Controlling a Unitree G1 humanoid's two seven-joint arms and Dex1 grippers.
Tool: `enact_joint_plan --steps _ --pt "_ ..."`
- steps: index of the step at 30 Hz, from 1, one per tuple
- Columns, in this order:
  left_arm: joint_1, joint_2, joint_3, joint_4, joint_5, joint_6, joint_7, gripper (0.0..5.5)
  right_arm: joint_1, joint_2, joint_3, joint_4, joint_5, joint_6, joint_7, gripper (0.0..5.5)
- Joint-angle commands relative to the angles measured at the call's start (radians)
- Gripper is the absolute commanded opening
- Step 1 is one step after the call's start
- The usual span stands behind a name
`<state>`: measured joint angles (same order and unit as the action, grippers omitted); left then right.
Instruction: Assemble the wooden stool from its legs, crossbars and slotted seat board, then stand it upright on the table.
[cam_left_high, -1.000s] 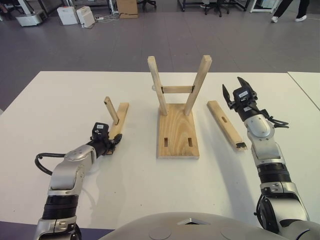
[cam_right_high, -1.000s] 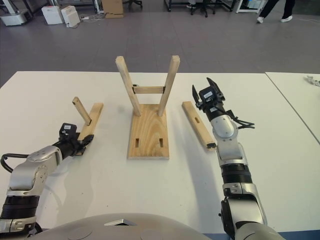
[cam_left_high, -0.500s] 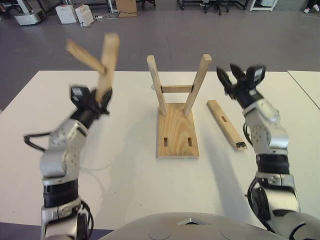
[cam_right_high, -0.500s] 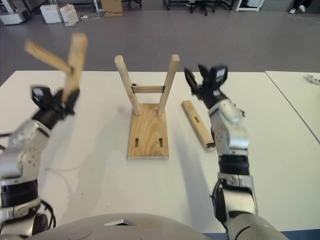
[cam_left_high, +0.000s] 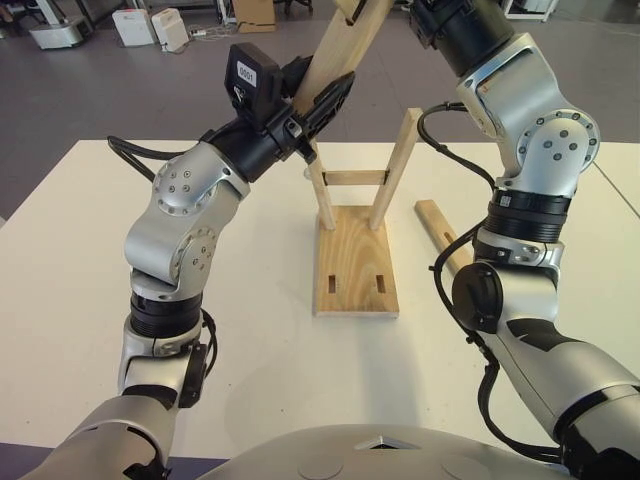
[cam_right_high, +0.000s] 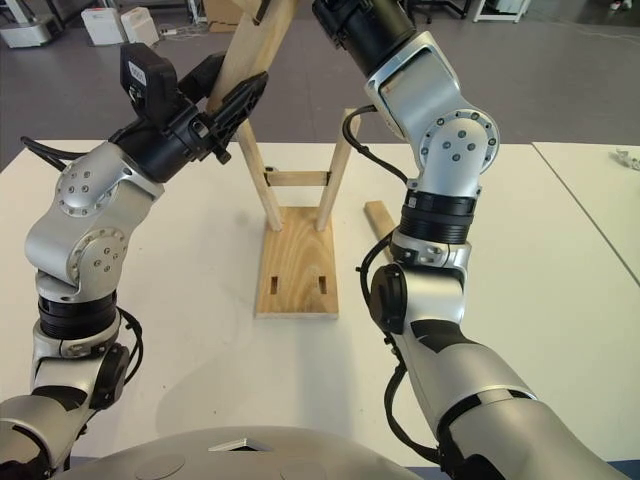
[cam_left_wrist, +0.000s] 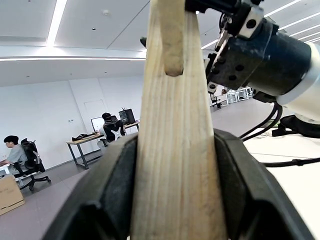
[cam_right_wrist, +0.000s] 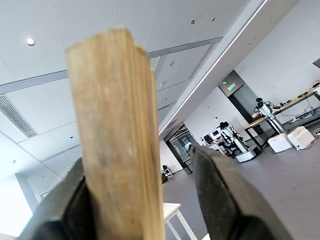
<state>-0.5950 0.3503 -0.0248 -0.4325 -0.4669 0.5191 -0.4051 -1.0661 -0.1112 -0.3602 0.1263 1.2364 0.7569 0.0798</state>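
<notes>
- Pale, unfinished wood throughout: one flat seat board lies on the white counter, with two empty slots at its near end.
- Two standing legs rise from its far end, joined by one crossbar.
- One loose leg lies on the counter just right of the board, partly behind the right arm.
- A fourth, the held leg, hangs tilted above the counter. The left hand is clamped on it, and a second crossbar is seated in it.
- The right hand straddles its upper end, parted: one finger touches the wood, the other stands clear.
</notes>
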Motion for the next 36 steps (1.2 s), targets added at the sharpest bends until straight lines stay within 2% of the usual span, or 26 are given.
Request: enact_joint_plan --steps 1,4,9,11,14,19,23,26,36 --pt "0.025 0.038 -0.015 -0.032 0.007 0.000 -0.051 2.02 0.005 -0.043 -0.022 -0.025 0.044 0.064 -0.074 1.78" --pt "0.054 0.058 -0.027 -0.053 0.000 0.009 -0.084 2.02 0.061 -0.071 -0.023 -0.078 0.079 0.118 -0.127 1.18" --pt "0.120 0.070 -0.071 -0.099 -0.032 0.051 -0.131 2.02 0.268 -0.118 -0.029 -0.252 0.134 0.181 -0.190 1.12" --pt "0.167 0.071 -0.096 -0.113 -0.034 0.066 -0.143 2.55 0.408 -0.124 -0.043 -0.361 0.171 0.182 -0.224 1.06" --pt "0.310 0.074 -0.118 -0.127 -0.017 0.061 -0.130 2.99 0.722 -0.091 -0.095 -0.555 0.221 0.135 -0.296 1.02" --pt "0.448 0.028 -0.140 -0.085 0.057 -0.004 -0.066 3.89 1.029 -0.045 -0.110 -0.616 0.074 -0.005 -0.246 1.02" --pt "0.493 0.033 -0.143 -0.034 0.124 -0.048 -0.047 4.60 1.140 -0.077 -0.023 -0.587 -0.145 -0.089 -0.128 1.02" --pt "0.499 0.025 -0.109 -0.010 0.160 -0.060 -0.009 5.00 1.169 -0.072 -0.012 -0.585 -0.205 -0.149 -0.120 1.04" --pt "0.495 -0.001 -0.027 0.026 0.189 -0.086 0.051 5.00 1.165 -0.213 -0.009 -0.619 -0.288 -0.159 -0.152 1.07"
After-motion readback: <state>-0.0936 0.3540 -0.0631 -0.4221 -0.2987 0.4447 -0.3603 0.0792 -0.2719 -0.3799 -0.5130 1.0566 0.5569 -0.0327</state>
